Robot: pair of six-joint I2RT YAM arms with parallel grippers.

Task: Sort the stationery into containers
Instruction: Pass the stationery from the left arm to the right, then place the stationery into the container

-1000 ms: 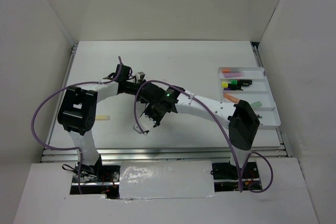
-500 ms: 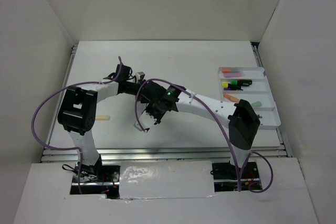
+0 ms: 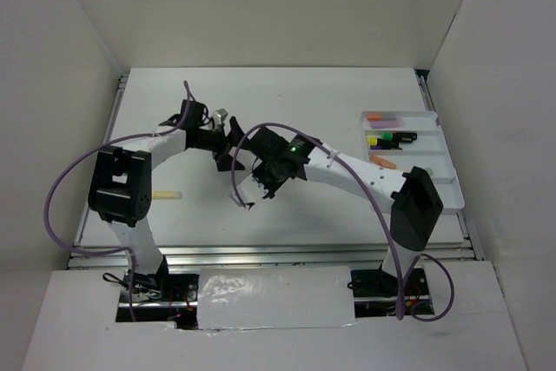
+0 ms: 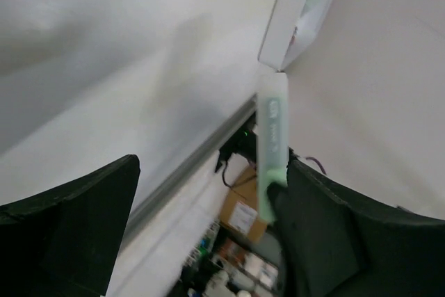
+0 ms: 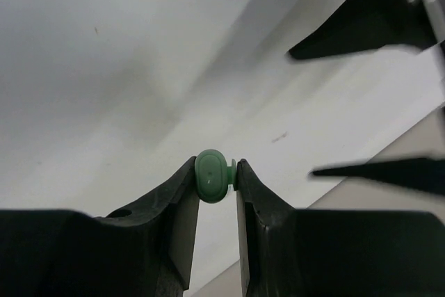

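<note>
The green marker (image 5: 211, 176) was smooth plastic with a soft sheen. The right gripper (image 5: 216, 172) had matt black plastic fingers (image 5: 174, 213). The table (image 3: 287, 102) was smooth matt white, its near rail (image 3: 278, 255) ribbed bare metal. The tray (image 3: 432, 152) was smooth white plastic.

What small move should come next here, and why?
Probably the left hand should back away. Its jaws stand wide open, while the right hand is clamped on the end of the green marker, which lies just beyond those open jaws. Once clear, the right arm can carry it to the tray.
</note>
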